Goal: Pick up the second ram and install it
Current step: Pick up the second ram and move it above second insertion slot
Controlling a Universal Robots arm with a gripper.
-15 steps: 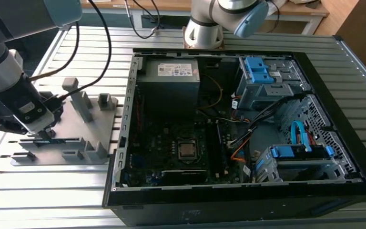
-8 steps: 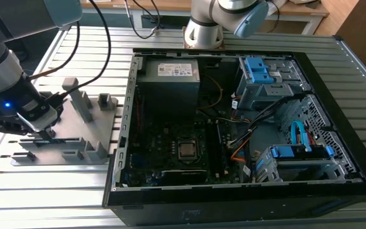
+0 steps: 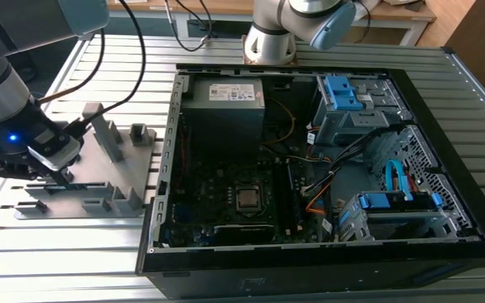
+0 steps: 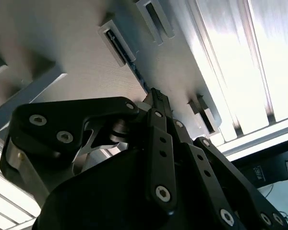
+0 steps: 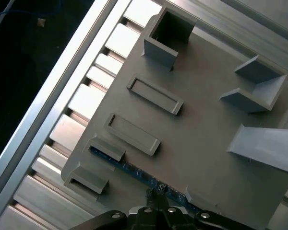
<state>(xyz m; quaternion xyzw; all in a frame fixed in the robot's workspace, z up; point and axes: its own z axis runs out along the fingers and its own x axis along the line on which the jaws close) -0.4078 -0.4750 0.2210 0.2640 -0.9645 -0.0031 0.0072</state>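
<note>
Gripper [image 5: 157,195]: directly over the second ram [image 5: 129,168], jaws fully shut at the stick's upper edge. Not gripping it, since the jaws are shut with nothing between them. The gripper sits somewhat off the stick's middle.

Second ram: stands on edge on the grey holder tray [image 5: 206,143], each end caught in a small upright bracket; not yet lifted out. It is a dark strip with a bluish edge. In the second wrist view it runs straight away from the gripper [image 4: 156,96] as a thin line [image 4: 139,76] into a bracket.

Key relation: the stick's long axis crosses the gap between the jaws at right angles, so the jaws, once opened, could close on its two flat faces. In the exterior view the stick [image 3: 86,186] lies along that view's left-right line, near the tray's front edge, below the gripper [image 3: 60,178].

Beyond the stick: two shallow rectangular pockets [image 5: 153,96] on the tray, then taller ribs.

Further off: tray rests on the slatted table [image 3: 57,252]. The open computer case [image 3: 479,189] lies to the exterior view's right of the tray, motherboard [image 3: 217,183] exposed, well apart from the gripper.
</note>
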